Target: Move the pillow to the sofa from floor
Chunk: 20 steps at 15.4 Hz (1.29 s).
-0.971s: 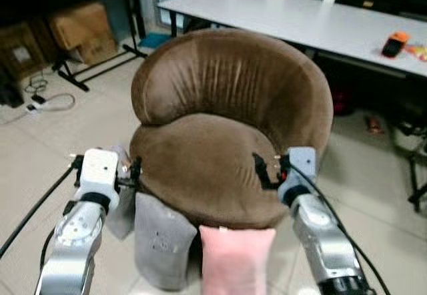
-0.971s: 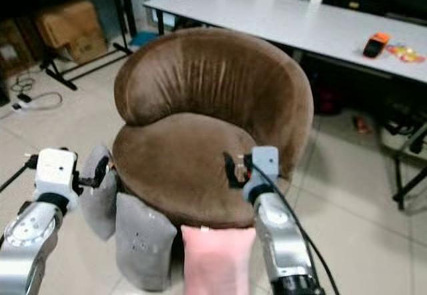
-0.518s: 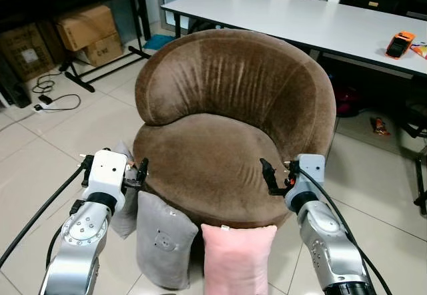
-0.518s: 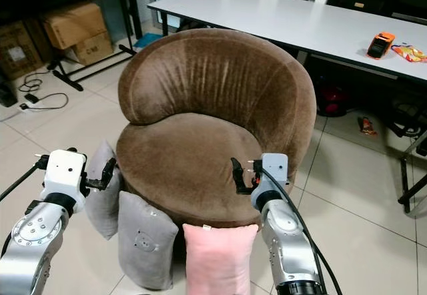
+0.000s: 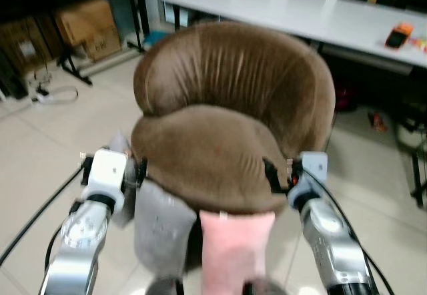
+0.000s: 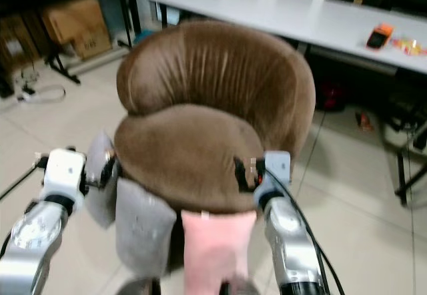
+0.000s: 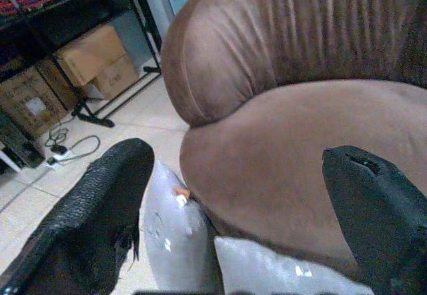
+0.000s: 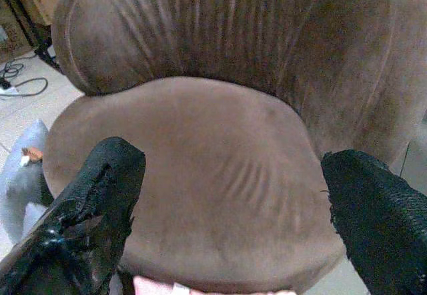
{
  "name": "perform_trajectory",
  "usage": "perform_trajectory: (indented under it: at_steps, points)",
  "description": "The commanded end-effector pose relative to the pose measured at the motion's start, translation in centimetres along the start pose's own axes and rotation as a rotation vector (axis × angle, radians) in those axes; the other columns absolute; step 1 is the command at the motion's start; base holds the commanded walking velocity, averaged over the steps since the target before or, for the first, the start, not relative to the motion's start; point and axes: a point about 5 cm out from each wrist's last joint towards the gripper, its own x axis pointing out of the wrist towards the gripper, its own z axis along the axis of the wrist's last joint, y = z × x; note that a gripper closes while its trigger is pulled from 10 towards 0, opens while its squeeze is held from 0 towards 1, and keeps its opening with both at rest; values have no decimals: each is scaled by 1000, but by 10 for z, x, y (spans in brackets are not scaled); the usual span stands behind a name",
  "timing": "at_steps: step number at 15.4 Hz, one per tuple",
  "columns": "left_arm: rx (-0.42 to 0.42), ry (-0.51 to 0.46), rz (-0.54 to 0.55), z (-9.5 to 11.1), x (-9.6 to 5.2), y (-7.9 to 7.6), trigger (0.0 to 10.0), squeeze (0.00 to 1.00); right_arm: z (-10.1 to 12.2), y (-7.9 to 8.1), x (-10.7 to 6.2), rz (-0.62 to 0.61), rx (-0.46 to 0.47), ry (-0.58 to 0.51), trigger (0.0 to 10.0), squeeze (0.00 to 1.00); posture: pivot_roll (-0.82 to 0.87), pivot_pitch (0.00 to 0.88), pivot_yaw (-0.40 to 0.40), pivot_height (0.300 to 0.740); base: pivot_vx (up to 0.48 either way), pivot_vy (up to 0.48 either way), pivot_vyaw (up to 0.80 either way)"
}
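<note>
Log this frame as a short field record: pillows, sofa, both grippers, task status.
pillows: pink pillow and two grey pillows on the floor, leaning against the sofa front
sofa: round brown sofa, seat bare
left gripper: left gripper fingers open, beside the sofa's left edge above the grey pillows
right gripper: right gripper fingers open, at the seat's right front edge
background: white table behind the sofa
task status: no pillow grasped yet

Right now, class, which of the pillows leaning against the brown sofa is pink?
The pink pillow at the sofa's front, nearest the camera; both pillows to its left are grey.
</note>
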Motion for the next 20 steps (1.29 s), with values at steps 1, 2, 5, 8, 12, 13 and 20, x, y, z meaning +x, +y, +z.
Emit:
perform_trajectory:
  at_steps: [1, 2, 5, 8, 12, 13, 20]
  points:
    - [-5, 10, 10, -3, 0, 0, 10000, 0, 2, -2, 1, 2, 6, 4, 10000, 0, 55, 0, -28, 626, 0, 0, 0]
    - [-5, 9, 12, -3, 0, 0, 10000, 0, 2, -2, 1, 1, 6, 5, 10000, 0, 55, 0, -29, 621, 0, 0, 0]
    - [-17, 5, 15, -3, 0, -1, 10000, 0, 2, -3, 1, -13, 13, 11, 10000, 0, 54, 0, -31, 591, 0, 0, 0]
    - [-32, 6, 21, -4, -1, -1, 10000, 0, 2, -3, 2, -17, 9, 14, 10000, 0, 53, 0, -33, 571, 0, 0, 0]
    - [-49, 1, 27, -5, -2, 2, 10000, 0, 1, -1, 4, -16, -5, 24, 10000, 0, 54, 0, -38, 571, 0, 0, 0]
    - [-51, 0, 25, -5, -2, 2, 10000, 0, 1, 0, 4, -14, -9, 27, 10000, 0, 54, 0, -38, 571, 274, 0, 0]
    - [-52, -4, 15, -5, -3, 0, 10000, 0, 1, -1, 5, -20, -53, 33, 10000, 0, 55, 0, -40, 571, 316, 0, 0]
